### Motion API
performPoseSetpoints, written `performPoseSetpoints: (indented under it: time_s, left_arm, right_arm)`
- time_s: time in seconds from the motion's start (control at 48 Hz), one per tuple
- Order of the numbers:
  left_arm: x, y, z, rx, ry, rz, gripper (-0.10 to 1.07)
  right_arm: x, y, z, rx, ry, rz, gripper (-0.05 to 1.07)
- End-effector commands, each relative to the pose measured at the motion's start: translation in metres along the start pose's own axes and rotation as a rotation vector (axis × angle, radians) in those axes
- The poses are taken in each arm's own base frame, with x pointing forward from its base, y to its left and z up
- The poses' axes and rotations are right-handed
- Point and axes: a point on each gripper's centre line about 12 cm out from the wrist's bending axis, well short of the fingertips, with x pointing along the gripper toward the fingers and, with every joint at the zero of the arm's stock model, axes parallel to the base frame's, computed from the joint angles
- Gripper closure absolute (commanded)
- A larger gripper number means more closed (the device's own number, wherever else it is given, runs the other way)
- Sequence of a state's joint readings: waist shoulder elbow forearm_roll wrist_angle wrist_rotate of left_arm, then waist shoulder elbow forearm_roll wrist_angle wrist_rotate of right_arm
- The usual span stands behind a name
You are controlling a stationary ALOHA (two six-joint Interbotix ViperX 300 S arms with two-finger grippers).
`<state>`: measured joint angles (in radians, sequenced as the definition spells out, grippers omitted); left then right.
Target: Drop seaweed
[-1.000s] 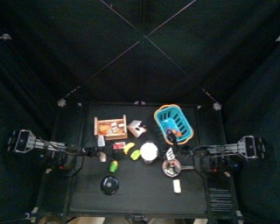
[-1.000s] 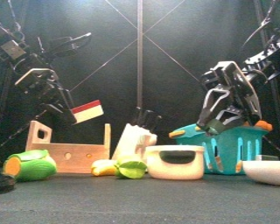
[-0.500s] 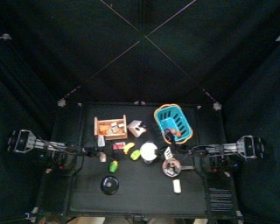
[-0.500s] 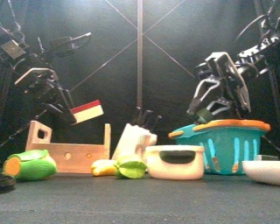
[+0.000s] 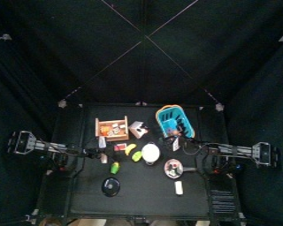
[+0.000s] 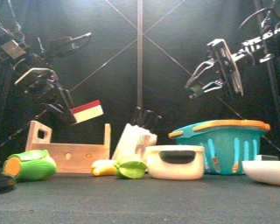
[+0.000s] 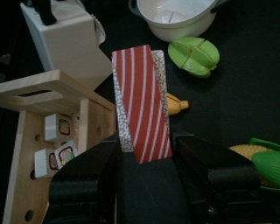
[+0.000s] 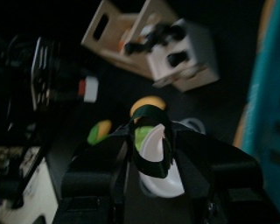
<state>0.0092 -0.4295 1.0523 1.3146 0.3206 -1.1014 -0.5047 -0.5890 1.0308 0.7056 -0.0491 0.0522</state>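
My right gripper (image 6: pixel 213 77) hangs high above the blue basket (image 6: pixel 220 140), shut on a small dark green seaweed piece (image 8: pixel 152 147). In the top view it (image 5: pixel 177 141) is over the basket's (image 5: pixel 173 122) near edge. My left gripper (image 6: pixel 59 94) is shut on a red-and-white striped packet (image 6: pixel 87 111) and holds it beside the wooden tray (image 6: pixel 63 154). The left wrist view shows the packet (image 7: pixel 143 101) upright between the jaws, next to the tray (image 7: pixel 43 131).
A white block (image 6: pixel 136 140), a white bowl (image 6: pixel 175 162), a lime (image 6: pixel 130 169) and a green corn cob (image 6: pixel 31 164) stand along the front. Another white bowl (image 6: pixel 269 171) is at the right. A dark round thing (image 5: pixel 110 185) lies near the table's front.
My right gripper has risen from level with the basket to well above it, with the seaweed piece in it. The left arm has not moved.
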Motion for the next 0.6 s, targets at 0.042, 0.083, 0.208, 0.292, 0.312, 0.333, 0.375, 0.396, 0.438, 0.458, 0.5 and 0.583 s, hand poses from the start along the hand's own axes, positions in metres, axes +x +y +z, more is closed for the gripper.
performPoseSetpoints:
  time_s: [0.042, 0.083, 0.208, 0.292, 0.312, 0.333, 0.375, 0.396, 0.438, 0.458, 0.5, 0.583]
  left_arm:
    - [-0.001, 0.002, 0.005, -0.003, -0.015, 0.003, 0.28]
    - [-0.001, 0.002, 0.004, -0.003, -0.013, 0.004, 0.28]
    - [-0.001, 0.002, 0.004, -0.002, -0.014, 0.003, 0.28]
    - [-0.001, 0.002, 0.004, -0.002, -0.014, 0.003, 0.28]
    - [-0.001, 0.002, 0.004, -0.002, -0.014, 0.003, 0.28]
    - [-0.001, 0.002, 0.004, -0.002, -0.014, 0.003, 0.28]
    - [-0.001, 0.002, 0.004, -0.003, -0.013, 0.004, 0.28]
    - [-0.001, 0.002, 0.004, -0.002, -0.014, 0.003, 0.28]
    - [-0.001, 0.002, 0.004, -0.002, -0.014, 0.003, 0.28]
    - [-0.001, 0.002, 0.004, -0.002, -0.014, 0.003, 0.28]
    - [-0.001, 0.002, 0.004, -0.002, -0.014, 0.003, 0.28]
    - [-0.001, 0.002, 0.004, -0.001, -0.014, 0.003, 0.28]
  right_arm:
    - [0.001, -0.031, 0.019, 0.017, -0.068, -0.106, 0.28]
    - [0.002, -0.039, 0.020, 0.016, -0.070, -0.135, 0.28]
    - [0.005, -0.054, 0.022, 0.009, -0.079, -0.185, 0.28]
    - [0.007, -0.058, 0.024, 0.007, -0.093, -0.201, 0.28]
    - [0.007, -0.059, 0.025, 0.008, -0.097, -0.206, 0.28]
    - [0.008, -0.060, 0.026, 0.007, -0.103, -0.208, 0.27]
    - [0.008, -0.063, 0.026, 0.009, -0.113, -0.217, 0.27]
    - [0.009, -0.065, 0.026, 0.015, -0.116, -0.223, 0.27]
    - [0.011, -0.069, 0.028, 0.020, -0.133, -0.238, 0.26]
    - [0.011, -0.069, 0.029, 0.020, -0.140, -0.240, 0.26]
    - [0.013, -0.071, 0.030, 0.019, -0.149, -0.247, 0.24]
    - [0.017, -0.074, 0.030, 0.018, -0.160, -0.259, 0.20]
